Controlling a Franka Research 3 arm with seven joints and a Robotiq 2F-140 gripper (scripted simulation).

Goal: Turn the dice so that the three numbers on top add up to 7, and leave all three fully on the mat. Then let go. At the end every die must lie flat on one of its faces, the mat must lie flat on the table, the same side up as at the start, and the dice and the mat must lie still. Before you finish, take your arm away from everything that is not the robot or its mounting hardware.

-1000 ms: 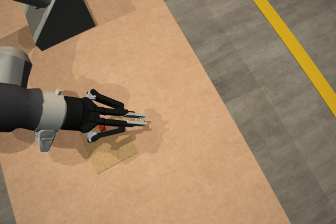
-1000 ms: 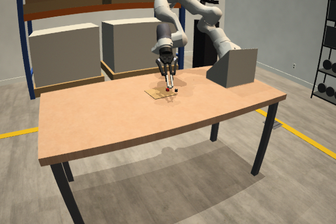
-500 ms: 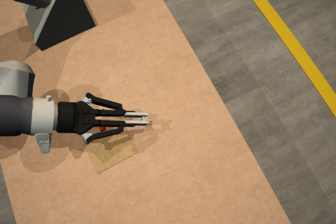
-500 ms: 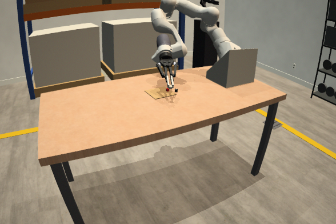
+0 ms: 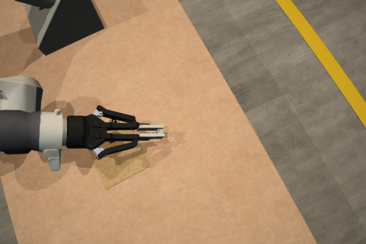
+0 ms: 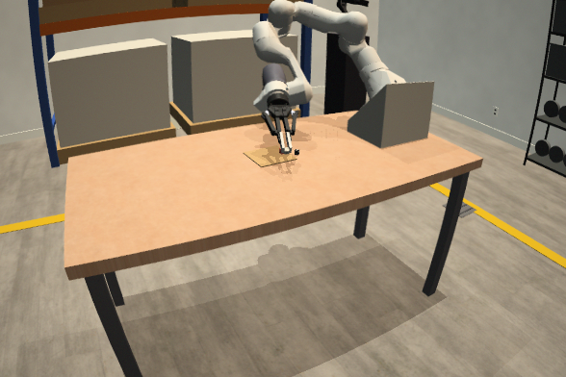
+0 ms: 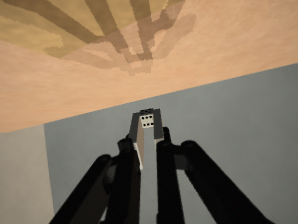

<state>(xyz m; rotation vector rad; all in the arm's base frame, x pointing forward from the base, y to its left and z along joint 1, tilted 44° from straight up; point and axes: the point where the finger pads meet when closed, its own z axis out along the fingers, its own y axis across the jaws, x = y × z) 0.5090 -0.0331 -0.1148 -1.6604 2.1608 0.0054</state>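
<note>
Pinching a white die point(image 5: 160, 131) point(image 7: 147, 120) at its fingertips, the claw point(image 5: 160, 132) point(image 6: 286, 150) point(image 7: 148, 121) is nearly closed, with just the die's width between its pale pads. In the wrist view, one face of the die shows six dots in two rows of three. The die is up off the table, and seen from above it sits out beyond the edge of the mat.

The tan mat point(image 5: 124, 172) point(image 6: 262, 160) point(image 7: 30, 30) lies on the table, partly covered by the claw in the top view and crossed by its shadows. A red die point(image 5: 111, 141) mostly hides behind the claw, near the mat's edge; its top number is unreadable. A black die point(image 6: 296, 152) rests near the mat's corner on the side toward the robot's mount; I cannot tell whether any of it overlaps the mat, nor which number it has on top.

The arm point(image 5: 20, 131) point(image 6: 320, 16) reaches over from its grey wedge-shaped mount point(image 5: 73, 18) point(image 6: 406, 113), the claw tipped well over toward level. The wooden table point(image 5: 199, 171) point(image 6: 192, 202) point(image 7: 90, 85) stands on dark legs above a grey floor with yellow stripes. Behind it, large grey boxes point(image 6: 111, 96) point(image 6: 217, 77) sit by a blue and orange rack point(image 6: 40, 77).
</note>
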